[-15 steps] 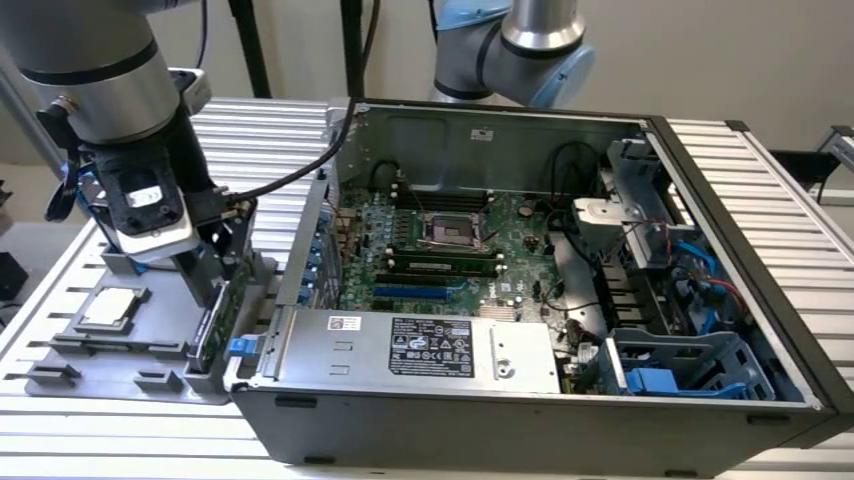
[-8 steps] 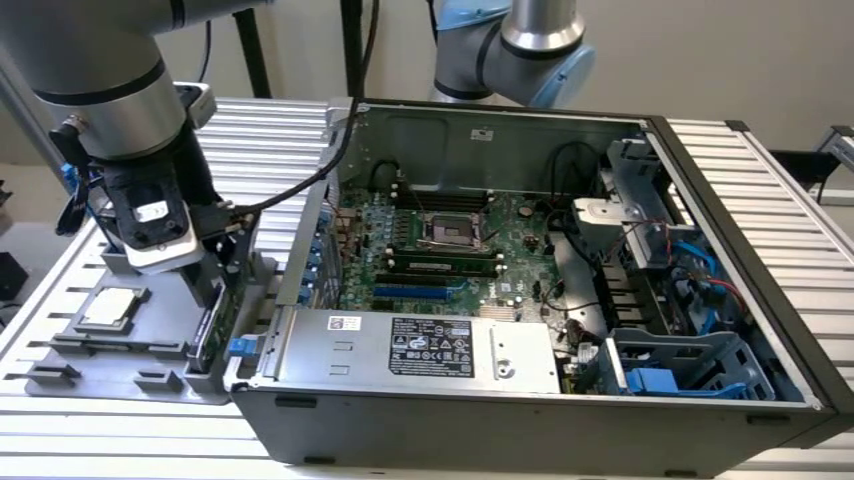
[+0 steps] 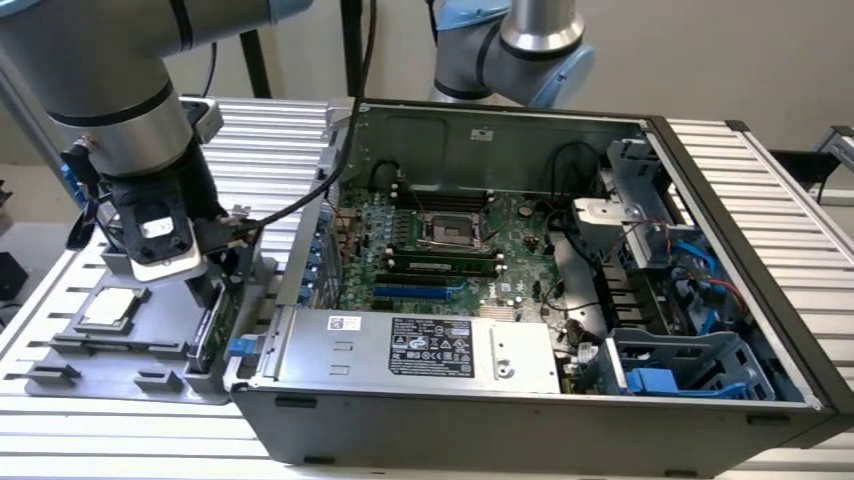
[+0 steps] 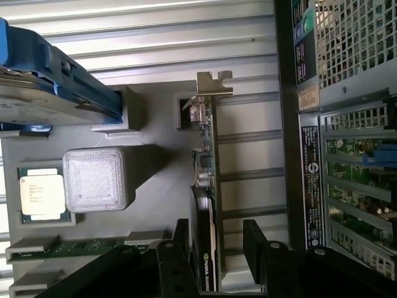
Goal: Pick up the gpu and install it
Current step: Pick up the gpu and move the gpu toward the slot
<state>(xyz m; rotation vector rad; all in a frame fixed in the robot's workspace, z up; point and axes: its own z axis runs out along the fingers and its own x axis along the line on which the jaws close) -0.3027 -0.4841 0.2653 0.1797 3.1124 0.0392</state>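
Observation:
The gpu stands on its long edge in a slot of the grey parts tray, green board edge and silver end bracket showing. My gripper is open, one dark finger on each side of the card's black end, with a gap on both sides. In the exterior view the gripper hangs just over the gpu, at the tray's edge nearest the open computer case.
On the tray lie a square silver processor, a hard drive with blue rails and a memory stick. The case's motherboard has a blue slot. A second arm stands behind the case.

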